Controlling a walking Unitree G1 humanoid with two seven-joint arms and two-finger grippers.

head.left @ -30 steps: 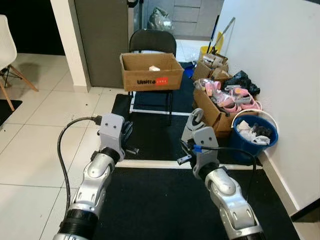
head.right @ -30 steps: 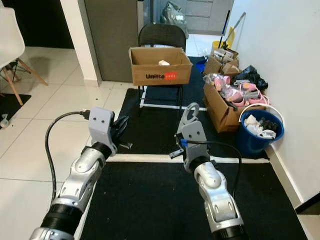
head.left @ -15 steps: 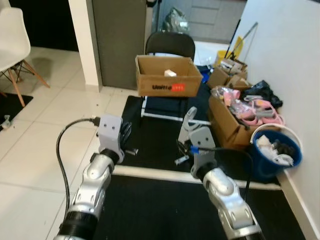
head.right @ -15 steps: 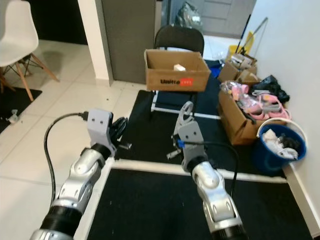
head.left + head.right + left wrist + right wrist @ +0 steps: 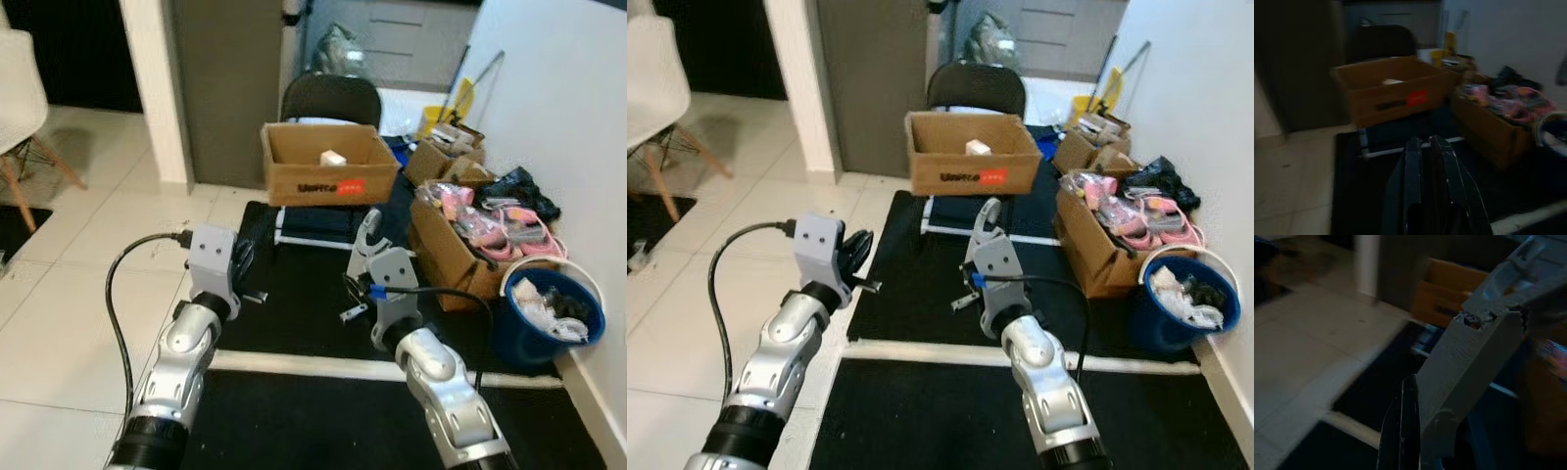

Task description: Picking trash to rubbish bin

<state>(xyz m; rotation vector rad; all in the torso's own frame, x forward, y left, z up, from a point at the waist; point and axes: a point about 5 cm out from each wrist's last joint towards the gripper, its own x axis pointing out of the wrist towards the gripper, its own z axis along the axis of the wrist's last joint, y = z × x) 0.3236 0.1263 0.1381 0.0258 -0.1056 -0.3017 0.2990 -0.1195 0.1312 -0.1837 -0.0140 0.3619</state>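
A blue bucket [image 5: 524, 338] with a white rim stands against the right wall, filled with crumpled white and dark trash. A small white item [image 5: 333, 158] lies in the open cardboard box [image 5: 328, 181] on the black chair [image 5: 329, 98]. My left gripper [image 5: 246, 258] is raised over the edge of the dark mat, its fingers [image 5: 1413, 161] pressed together, shut and holding nothing. My right gripper [image 5: 351, 313] hovers over the mat in front of the chair; its thin black fingers [image 5: 1408, 411] hold a broken grey plastic piece.
An open cardboard box of pink items [image 5: 470, 235] and a black bag [image 5: 519, 186] sit along the right wall. More boxes and a yellow mop bucket [image 5: 436, 117] are behind. A pillar [image 5: 152, 88] and a white chair [image 5: 20, 108] stand at the left. White tiles [image 5: 69, 255] lie left of the dark mats.
The whole view has shifted as the camera moved, bringing the chair and box slightly nearer. Both arms have moved slightly at about the same height, the left fingers shut and the right ones holding the grey piece.
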